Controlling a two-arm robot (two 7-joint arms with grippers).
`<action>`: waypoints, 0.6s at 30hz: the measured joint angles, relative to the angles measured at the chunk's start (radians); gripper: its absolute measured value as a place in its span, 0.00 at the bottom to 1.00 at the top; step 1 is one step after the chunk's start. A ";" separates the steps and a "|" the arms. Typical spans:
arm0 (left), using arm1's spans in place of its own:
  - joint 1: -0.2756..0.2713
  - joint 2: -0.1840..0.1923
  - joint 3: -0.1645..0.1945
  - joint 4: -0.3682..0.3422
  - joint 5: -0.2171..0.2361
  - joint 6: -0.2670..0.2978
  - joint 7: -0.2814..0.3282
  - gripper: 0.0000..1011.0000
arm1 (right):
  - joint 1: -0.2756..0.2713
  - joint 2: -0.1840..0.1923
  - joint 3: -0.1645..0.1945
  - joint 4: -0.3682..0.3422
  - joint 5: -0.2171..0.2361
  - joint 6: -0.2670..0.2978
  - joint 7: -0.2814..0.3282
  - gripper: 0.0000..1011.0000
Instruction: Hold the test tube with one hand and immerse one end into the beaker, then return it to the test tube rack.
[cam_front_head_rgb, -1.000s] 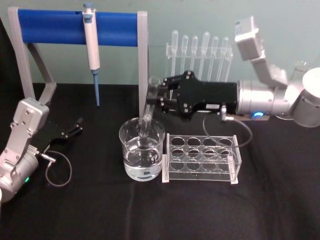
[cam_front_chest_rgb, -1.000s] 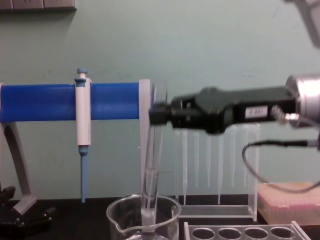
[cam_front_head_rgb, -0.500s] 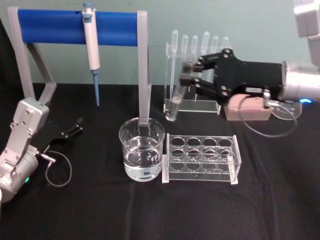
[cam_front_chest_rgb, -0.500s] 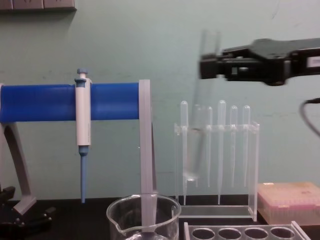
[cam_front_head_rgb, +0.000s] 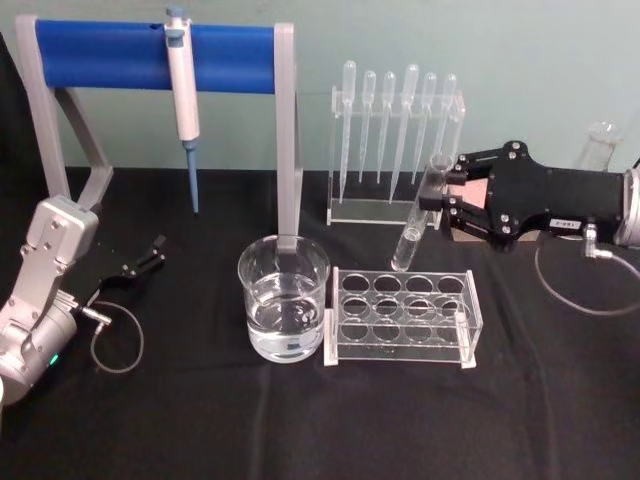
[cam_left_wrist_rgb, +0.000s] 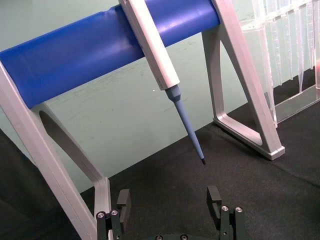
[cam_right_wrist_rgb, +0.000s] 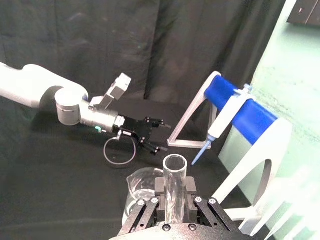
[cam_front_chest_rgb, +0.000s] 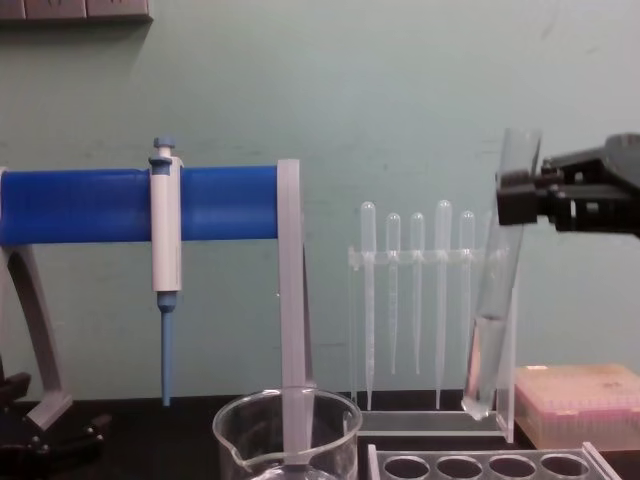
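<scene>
Head view shows the black table (cam_front_head_rgb: 300, 430) carrying a grey stand with a blue bar (cam_front_head_rgb: 150, 55), from which a white-and-blue pipettor (cam_front_head_rgb: 182, 95) hangs. Behind and to the right of it stands a clear holder of plastic pipettes (cam_front_head_rgb: 395, 140). Next in size, the right gripper (cam_front_head_rgb: 447, 196) reaches in from the right edge, above and behind the right end of the clear rack (cam_front_head_rgb: 402, 318). Its fingers are closed on the test tube (cam_front_head_rgb: 418, 215) near its open rim. The tube hangs tilted in the air, its round bottom above the far edge of the rack and well apart from the beaker (cam_front_head_rgb: 284, 310). The beaker sits just left of the rack and holds clear liquid. In the chest view the tube (cam_front_chest_rgb: 498, 300) carries a little liquid at its bottom. The left gripper (cam_front_head_rgb: 150, 255) is held above the table at the left; in the left wrist view its fingers (cam_left_wrist_rgb: 215, 200) stand apart, holding nothing.
</scene>
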 joint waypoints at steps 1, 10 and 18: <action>0.000 0.000 0.000 0.000 0.000 0.000 0.000 0.99 | -0.003 -0.001 0.000 0.002 -0.001 -0.002 0.001 0.23; 0.000 0.000 0.000 0.000 0.000 0.000 0.000 0.99 | -0.017 -0.026 -0.008 0.037 -0.015 -0.012 0.019 0.23; 0.000 0.000 0.000 0.000 0.000 0.000 0.000 0.99 | -0.024 -0.039 -0.012 0.068 -0.022 -0.020 0.033 0.23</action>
